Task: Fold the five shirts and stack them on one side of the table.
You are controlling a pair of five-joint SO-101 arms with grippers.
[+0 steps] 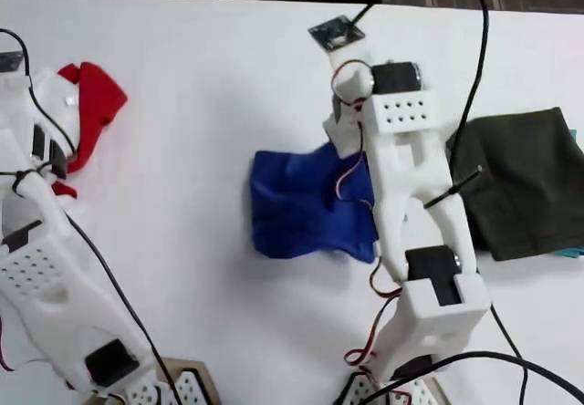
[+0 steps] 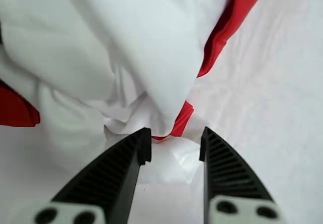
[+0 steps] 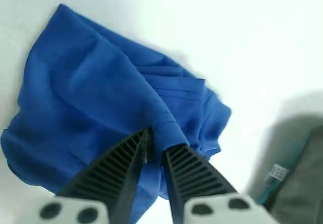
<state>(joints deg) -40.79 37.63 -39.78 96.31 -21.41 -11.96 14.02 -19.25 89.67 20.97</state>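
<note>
A crumpled blue shirt (image 1: 306, 204) lies at the table's middle. My right gripper (image 3: 157, 147) is shut on a raised fold along one edge of the blue shirt (image 3: 96, 88); in the high view the right gripper (image 1: 342, 139) sits at that shirt's far right corner. A bunched red and white shirt (image 1: 87, 104) rests at the far left edge. My left gripper (image 2: 174, 144) is open just in front of the red and white shirt (image 2: 126, 42), with white cloth lying low between its fingers. A folded dark green shirt (image 1: 525, 181) sits at the right edge over a teal one (image 1: 570, 252).
A small black square part (image 1: 336, 31) lies near the table's far edge, with a black cable (image 1: 474, 67) looping over the right arm (image 1: 420, 204). The left arm (image 1: 41, 277) takes up the near left corner. Bare white table (image 1: 192, 268) spreads between the arms.
</note>
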